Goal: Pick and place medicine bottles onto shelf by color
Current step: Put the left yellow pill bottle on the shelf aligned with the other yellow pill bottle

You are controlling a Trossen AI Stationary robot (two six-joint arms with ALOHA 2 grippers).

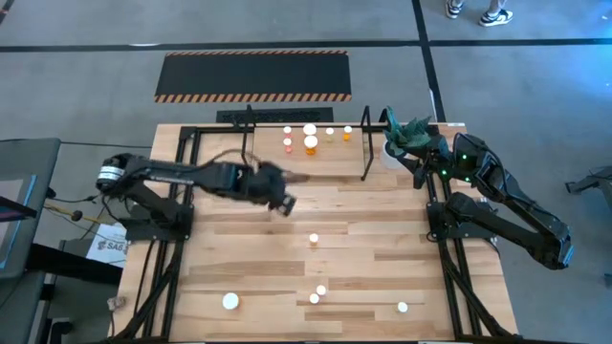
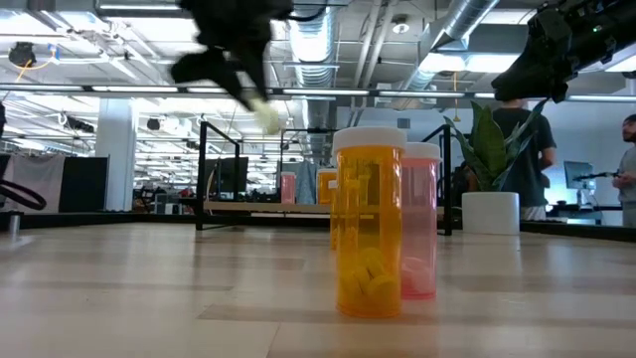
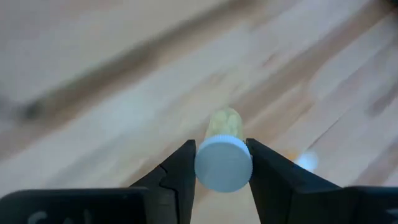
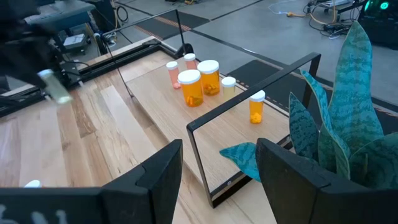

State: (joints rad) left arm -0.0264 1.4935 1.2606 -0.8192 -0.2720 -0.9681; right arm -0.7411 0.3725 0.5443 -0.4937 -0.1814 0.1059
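Note:
My left gripper [image 1: 284,202] is above the middle of the table, shut on a small pale bottle [image 3: 225,122] with a white cap; the low view shows the bottle [image 2: 266,116] well above the tabletop. The shelf [image 1: 268,156] stands along the far edge. Several orange and pinkish bottles [image 4: 192,86] stand upright on its board. My right gripper [image 4: 217,168] is open and empty at the shelf's right end, beside the plant. Several more bottles stand on the table; an orange one [image 2: 370,224] and a pink one [image 2: 420,224] are nearest the low camera. My left gripper pinches the pale bottle's white cap [image 3: 223,165] between its two fingers, one on each side of the cap. The bottle's body points on past the fingertips [image 3: 184,155]. The bottle is lifted clear of the table and slants downward below the gripper.
A white pot with a green plant [image 1: 409,137] stands at the shelf's right end, next to my right gripper. The shelf's black rod posts [image 1: 366,143] rise at its corners. Loose bottles [image 1: 314,239] [image 1: 230,302] [image 1: 403,307] are scattered over the near half. People stand in the room behind.

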